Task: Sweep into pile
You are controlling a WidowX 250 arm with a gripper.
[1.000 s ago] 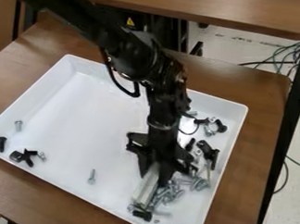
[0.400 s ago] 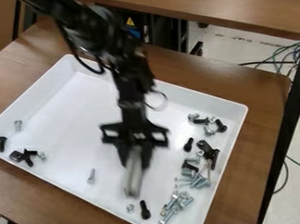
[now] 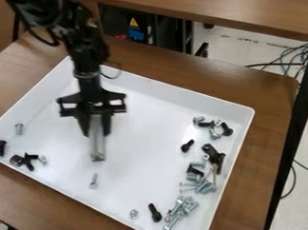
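Note:
My gripper point(image 3: 97, 131) hangs over the left-middle of the white tray point(image 3: 138, 136), shut on a short silver metal bar point(image 3: 97, 145) that points down toward the tray's floor. Just below the bar's end lies a single silver bolt point(image 3: 93, 181). Silver bolts point(image 3: 180, 211) and more screws point(image 3: 200, 182) are grouped along the tray's right and lower right. Black and silver hardware point(image 3: 214, 128) sits in the upper right. Near the left edge are a black screw point(image 3: 1, 147), a silver bolt point(image 3: 18, 128) and a black knob-like part point(image 3: 18, 160).
The tray's raised wall point(image 3: 237, 145) surrounds the hardware. It rests on a brown wooden table point(image 3: 261, 118). Another wooden surface point(image 3: 210, 10) stands behind, with green and black cables point(image 3: 294, 59) on the floor at right.
The gripper, with the bar, has moved left and up from the lower right pile. A black screw at the bottom and another at the right have shifted slightly.

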